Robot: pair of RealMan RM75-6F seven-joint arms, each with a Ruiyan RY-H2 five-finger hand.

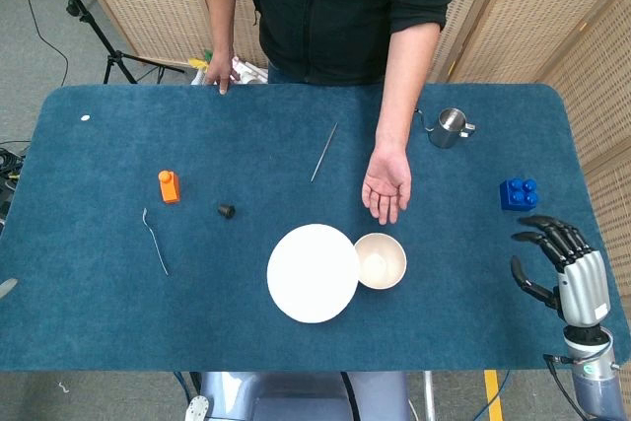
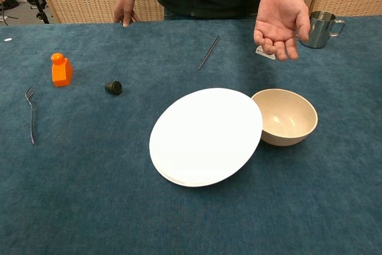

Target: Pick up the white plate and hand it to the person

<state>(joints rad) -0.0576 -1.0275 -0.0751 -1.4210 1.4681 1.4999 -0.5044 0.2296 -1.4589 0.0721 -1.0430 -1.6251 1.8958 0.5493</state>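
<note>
The white plate (image 1: pixel 313 272) (image 2: pixel 205 135) lies on the blue table, its right edge resting up against a beige bowl (image 1: pixel 381 260) (image 2: pixel 285 116). Just beyond the bowl the person's hand (image 1: pixel 386 184) (image 2: pixel 279 19) is held out palm up above the table. My right hand (image 1: pixel 560 258) hovers at the table's right side, well right of the plate, fingers spread and holding nothing. The chest view does not show it. My left hand appears in neither view.
A blue brick (image 1: pixel 519 193) sits just beyond my right hand. A steel cup (image 1: pixel 450 127) (image 2: pixel 320 28) stands at the back right. A thin stick (image 1: pixel 323 152) lies beyond the plate; a black cap (image 1: pixel 226 210), orange bottle (image 1: pixel 170 186) and fork (image 1: pixel 155 240) lie left of it. The person's other hand (image 1: pixel 219 71) touches the far edge.
</note>
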